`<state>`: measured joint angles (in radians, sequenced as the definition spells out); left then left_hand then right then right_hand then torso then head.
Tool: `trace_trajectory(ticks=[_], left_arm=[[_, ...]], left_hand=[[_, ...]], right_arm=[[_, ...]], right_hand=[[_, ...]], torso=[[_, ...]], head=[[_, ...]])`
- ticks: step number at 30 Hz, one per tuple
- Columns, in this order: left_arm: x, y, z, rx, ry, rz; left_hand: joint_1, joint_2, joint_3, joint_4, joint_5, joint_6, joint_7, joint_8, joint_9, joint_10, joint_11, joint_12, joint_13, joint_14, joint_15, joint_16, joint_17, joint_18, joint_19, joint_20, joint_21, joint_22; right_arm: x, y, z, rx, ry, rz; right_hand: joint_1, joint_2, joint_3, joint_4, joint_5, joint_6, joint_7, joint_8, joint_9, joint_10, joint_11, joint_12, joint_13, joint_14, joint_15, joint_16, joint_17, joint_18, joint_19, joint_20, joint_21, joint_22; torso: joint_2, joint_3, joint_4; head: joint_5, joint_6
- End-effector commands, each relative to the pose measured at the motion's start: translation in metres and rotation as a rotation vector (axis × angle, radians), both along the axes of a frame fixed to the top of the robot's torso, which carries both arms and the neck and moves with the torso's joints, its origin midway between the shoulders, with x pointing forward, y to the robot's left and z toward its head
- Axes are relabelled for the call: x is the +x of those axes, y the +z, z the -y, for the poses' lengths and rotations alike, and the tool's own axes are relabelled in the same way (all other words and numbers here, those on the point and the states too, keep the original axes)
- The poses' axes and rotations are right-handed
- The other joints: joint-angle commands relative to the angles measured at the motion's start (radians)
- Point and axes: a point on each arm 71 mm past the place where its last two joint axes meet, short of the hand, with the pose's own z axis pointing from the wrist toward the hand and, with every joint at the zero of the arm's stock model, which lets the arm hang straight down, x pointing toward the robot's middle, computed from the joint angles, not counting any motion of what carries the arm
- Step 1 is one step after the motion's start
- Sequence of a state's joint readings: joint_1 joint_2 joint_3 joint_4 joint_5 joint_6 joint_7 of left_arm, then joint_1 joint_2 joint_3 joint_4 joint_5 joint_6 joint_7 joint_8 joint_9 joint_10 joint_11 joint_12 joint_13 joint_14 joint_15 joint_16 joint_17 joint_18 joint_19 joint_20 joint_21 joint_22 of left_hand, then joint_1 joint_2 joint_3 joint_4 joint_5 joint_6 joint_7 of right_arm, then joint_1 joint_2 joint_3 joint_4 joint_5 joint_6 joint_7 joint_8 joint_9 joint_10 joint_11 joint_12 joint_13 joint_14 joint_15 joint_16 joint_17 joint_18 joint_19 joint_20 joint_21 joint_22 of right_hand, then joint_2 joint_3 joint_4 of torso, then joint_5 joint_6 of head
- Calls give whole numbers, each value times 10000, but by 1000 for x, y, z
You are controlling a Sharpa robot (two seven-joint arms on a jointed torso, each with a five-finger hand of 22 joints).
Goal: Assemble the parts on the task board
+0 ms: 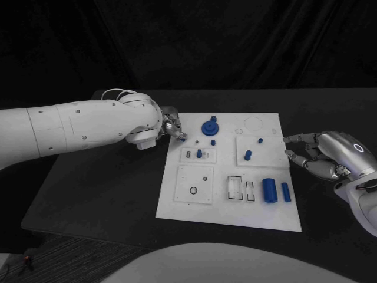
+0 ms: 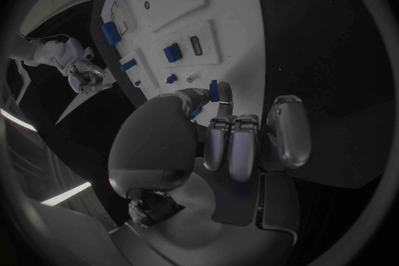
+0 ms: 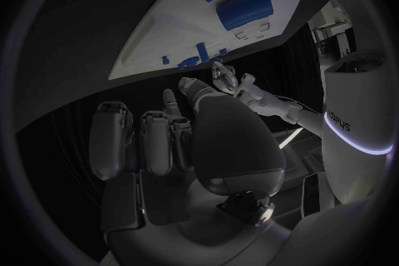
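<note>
The white task board (image 1: 265,215) lies mid-table. My left hand (image 1: 173,127) hovers over its far left corner and pinches a small blue part (image 2: 213,90) between thumb and a finger. On the board stand a round blue part with a peg (image 1: 210,127), small blue pegs (image 1: 199,153) (image 1: 248,155), a thick blue cylinder (image 1: 269,190) and a slim one (image 1: 286,191). My right hand (image 1: 320,154) rests just off the board's right edge, fingers loosely bent and apart, nothing in them. The two cylinders (image 3: 245,8) lie nearer to me than its fingers.
Empty rectangular slots (image 1: 235,187) sit left of the thick cylinder. A square inset plate with a ring hole (image 1: 194,184) takes the board's near left. Black table (image 1: 95,188) surrounds the board on all sides.
</note>
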<state>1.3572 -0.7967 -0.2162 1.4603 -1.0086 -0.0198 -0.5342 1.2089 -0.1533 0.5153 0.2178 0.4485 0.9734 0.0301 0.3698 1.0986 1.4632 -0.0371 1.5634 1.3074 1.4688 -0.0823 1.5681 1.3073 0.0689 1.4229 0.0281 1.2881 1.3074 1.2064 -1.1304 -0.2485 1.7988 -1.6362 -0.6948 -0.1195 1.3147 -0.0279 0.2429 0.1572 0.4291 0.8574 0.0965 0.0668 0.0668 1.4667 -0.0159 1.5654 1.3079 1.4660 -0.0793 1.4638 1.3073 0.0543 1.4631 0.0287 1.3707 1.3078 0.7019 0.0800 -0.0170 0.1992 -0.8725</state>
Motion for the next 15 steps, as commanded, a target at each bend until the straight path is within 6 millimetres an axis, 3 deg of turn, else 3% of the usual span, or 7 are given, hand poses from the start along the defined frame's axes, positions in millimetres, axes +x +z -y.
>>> trace_trajectory(ticks=[1, 8, 12, 15], left_arm=[[-6, 2, -1, -386, 787, -5], [-18, 7, 3, -582, 899, 359], [-22, 9, 7, -603, 740, 663], [-25, 7, 10, -663, 669, 853]], left_hand=[[-95, -35, 364, -276, -53, 11, -89, 35, -1, 972, -73, -61, 2535, 1020, -67, 27, 2635, -30, 45, -28, 37, 1762], [-315, -119, 449, -335, -196, 46, -94, 40, 5, 959, -75, -79, 2521, 1003, -73, 9, 2602, -26, 49, -36, 15, 1754], [-512, -109, 546, -411, -610, 72, -105, 28, -2, 942, -85, -104, 2503, 990, -82, -6, 2575, -21, 47, -45, -19, 1745], [-558, -83, 577, -426, -715, 67, -100, 18, -5, 937, -82, -111, 2497, 986, -81, -10, 2567, -18, 42, -45, -36, 1740]], right_arm=[[0, 0, 2, 31, -186, 16], [-1, 0, 2, 71, -186, 59], [-2, 1, 1, 110, -143, 77], [-2, 1, 1, 130, -129, 87]], right_hand=[[67, 9, 59, 2, 46, 53, -22, 2, 9, 1041, 70, 54, 2629, 763, 50, -28, 1053, -91, 275, 73, 16, 2035], [67, 9, 59, 2, 46, 53, -22, 2, 9, 1041, 70, 54, 2629, 763, 50, -28, 1053, -91, 275, 73, 16, 2035], [67, 9, 59, 2, 46, 53, -22, 2, 9, 1041, 70, 54, 2629, 763, 50, -28, 1053, -91, 275, 73, 16, 2035], [86, 4, 84, -16, 51, 49, -20, -6, 5, 1041, 71, 54, 2629, 762, 51, -28, 1051, -92, 276, 74, 20, 2036]], torso=[[0, 1, 2], [-19, 14, 2], [-21, 12, 2], [-16, 12, -3]], head=[[1, -2], [17, -2], [12, -2], [-5, -2]])
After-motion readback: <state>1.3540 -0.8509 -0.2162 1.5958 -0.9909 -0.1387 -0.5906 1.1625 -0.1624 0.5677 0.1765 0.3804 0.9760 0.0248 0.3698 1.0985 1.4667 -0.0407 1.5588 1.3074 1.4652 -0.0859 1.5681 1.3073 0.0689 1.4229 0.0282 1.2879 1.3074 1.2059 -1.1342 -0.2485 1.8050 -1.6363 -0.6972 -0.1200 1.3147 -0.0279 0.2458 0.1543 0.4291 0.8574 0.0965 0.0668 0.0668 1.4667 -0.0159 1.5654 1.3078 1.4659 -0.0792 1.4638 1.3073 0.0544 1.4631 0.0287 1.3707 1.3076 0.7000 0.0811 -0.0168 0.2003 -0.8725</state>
